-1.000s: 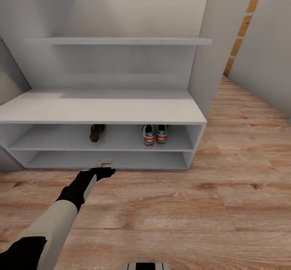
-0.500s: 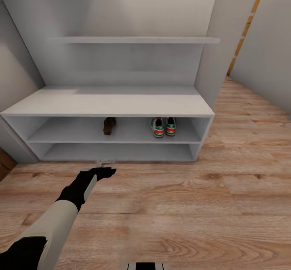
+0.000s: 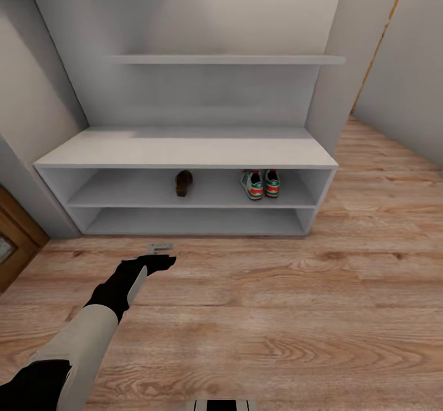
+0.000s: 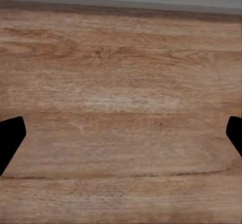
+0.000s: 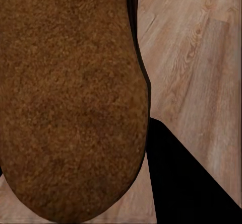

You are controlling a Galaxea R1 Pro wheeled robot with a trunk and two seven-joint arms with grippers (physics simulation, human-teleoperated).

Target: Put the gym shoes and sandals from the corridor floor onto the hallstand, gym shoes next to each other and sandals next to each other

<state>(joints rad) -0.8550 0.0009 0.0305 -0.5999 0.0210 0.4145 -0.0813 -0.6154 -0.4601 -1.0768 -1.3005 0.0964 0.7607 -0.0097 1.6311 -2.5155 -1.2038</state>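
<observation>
The pale grey hallstand (image 3: pixel 184 151) stands ahead against the wall. On its upper open shelf one dark-brown sandal (image 3: pixel 184 183) sits near the middle, and the two gym shoes (image 3: pixel 262 184) stand side by side to its right. Another sandal (image 5: pixel 70 98) looms large in the right wrist view over the corridor floor (image 5: pixel 201 58), with my right gripper (image 5: pixel 108 183) shut on it and one black finger (image 5: pixel 186 183) showing beside it. My left gripper (image 3: pixel 161 248) reaches out low over the floor in front of the stand, open, with bare planks between its fingertips (image 4: pixel 10 138).
A floating shelf (image 3: pixel 221 59) hangs on the hallstand's tall back. A brown wooden door (image 3: pixel 12 245) shows at the left edge. Grey walls flank the stand, and the corridor floor (image 3: pixel 344 288) stretches off to the right.
The whole view has shifted: the hallstand now looks smaller and further right, so the camera moved back and turned. My left arm keeps its place in the picture.
</observation>
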